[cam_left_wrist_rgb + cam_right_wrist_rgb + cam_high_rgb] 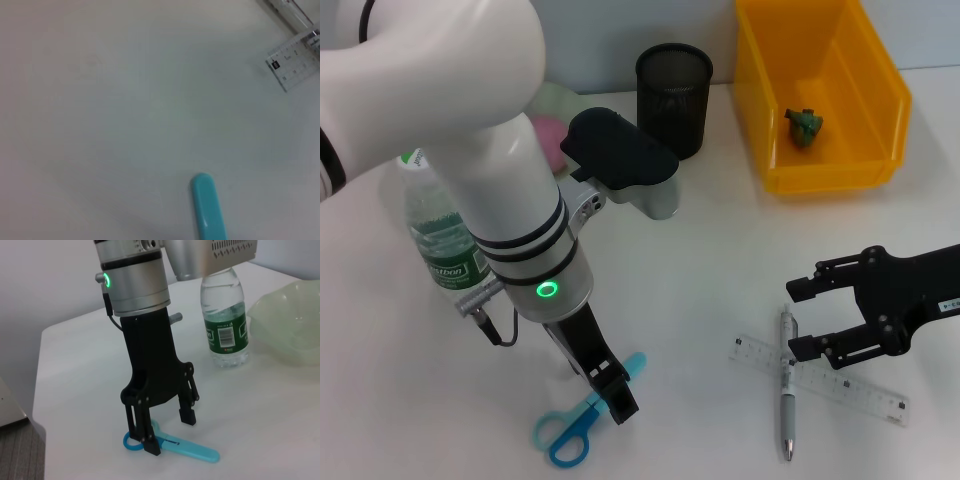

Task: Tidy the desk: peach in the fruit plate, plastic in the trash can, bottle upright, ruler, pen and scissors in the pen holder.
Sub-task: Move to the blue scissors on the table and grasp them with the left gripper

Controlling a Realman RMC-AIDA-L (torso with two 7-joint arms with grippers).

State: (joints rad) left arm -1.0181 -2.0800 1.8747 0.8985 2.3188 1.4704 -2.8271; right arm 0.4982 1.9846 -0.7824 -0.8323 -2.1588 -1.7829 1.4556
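The blue scissors (582,413) are straddled by the spread fingers of the left gripper (167,432), low over the tabletop (720,270). The pen (787,385), crossed over the ruler (820,379), lies just beside the widely parted, empty fingers of the right gripper (801,318). Beyond the left fingers, the bottle (442,235) is stood upright. Farther off, the pen holder (674,98) is seen, and a green scrap (804,125) is held in the trash can (820,95).

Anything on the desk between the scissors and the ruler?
No. In the head view, only bare desk lies between the scissors and the ruler. The left gripper stands over the scissors; the pen crosses the ruler.
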